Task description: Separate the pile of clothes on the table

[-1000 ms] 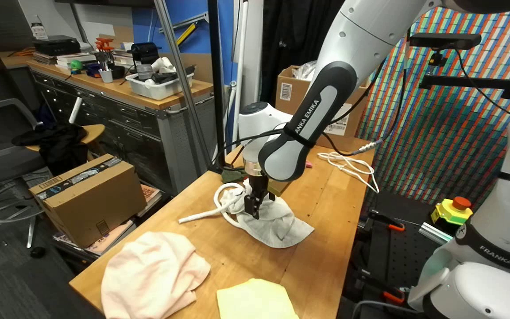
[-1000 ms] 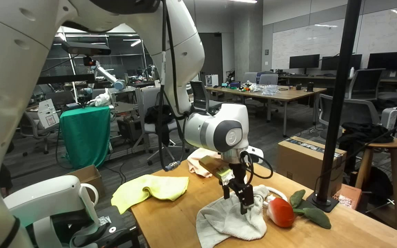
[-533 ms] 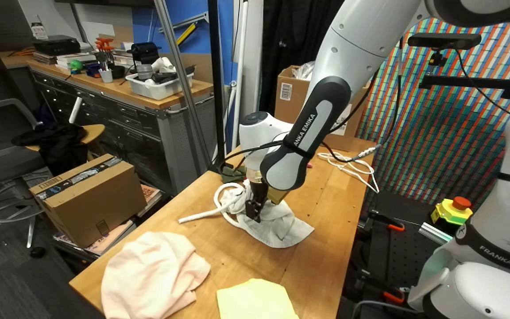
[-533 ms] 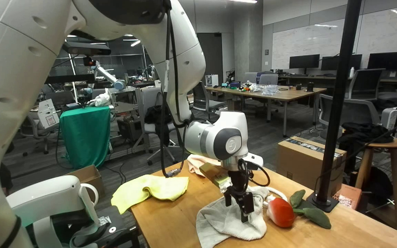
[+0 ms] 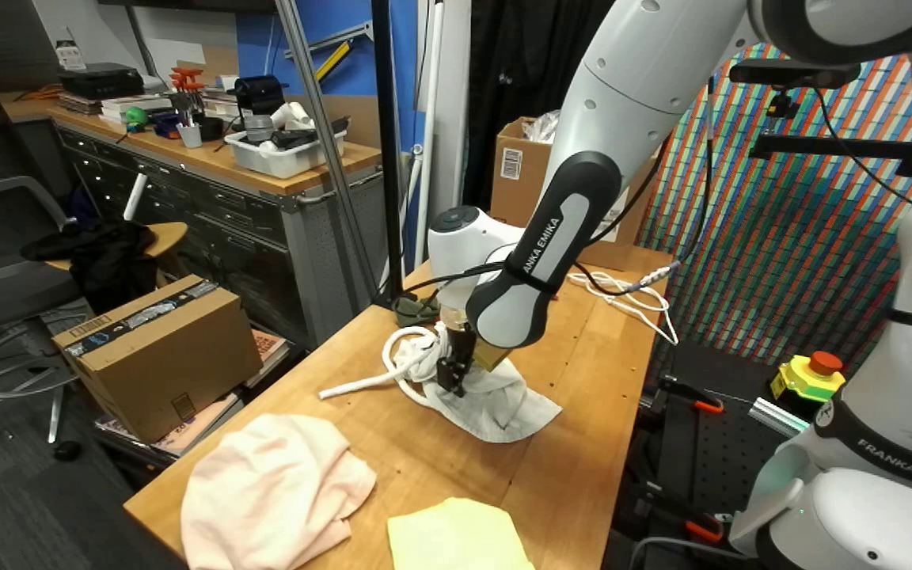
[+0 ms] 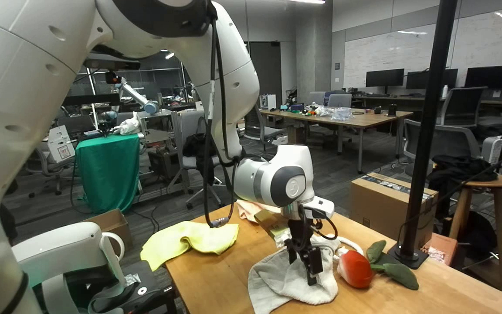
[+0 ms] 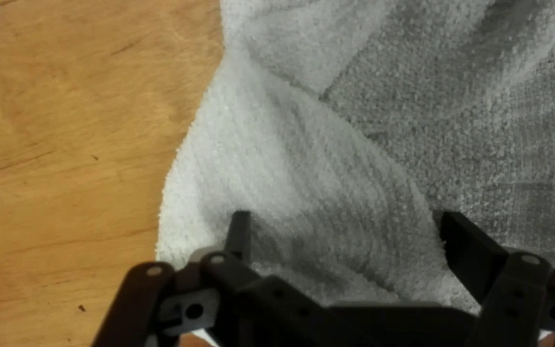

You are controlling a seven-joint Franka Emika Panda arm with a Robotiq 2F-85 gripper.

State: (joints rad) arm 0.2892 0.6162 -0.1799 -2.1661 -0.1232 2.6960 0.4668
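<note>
A grey-white cloth (image 5: 503,416) lies crumpled on the wooden table; it also shows in an exterior view (image 6: 273,283) and fills much of the wrist view (image 7: 282,144). A pink cloth (image 5: 274,491) and a yellow cloth (image 5: 456,538) lie apart from it; both also show in an exterior view, pink (image 6: 247,210) and yellow (image 6: 198,237). My gripper (image 6: 302,270) points down at the grey cloth, low over its bunched part. In the wrist view the gripper (image 7: 346,219) is wide open, with cloth folds between its fingers. Whether the fingertips touch the cloth I cannot tell.
A red plush flower (image 6: 355,268) with green leaves lies beside the grey cloth, near a black pole (image 6: 425,131). A white tube (image 5: 369,384) curls by the cloth. A white cord (image 5: 630,301) and a cardboard box (image 5: 515,170) are at the table's far end.
My gripper has moved down to the grey cloth, its fingertips now lower over the folds. It stays open. The cloths have not visibly moved.
</note>
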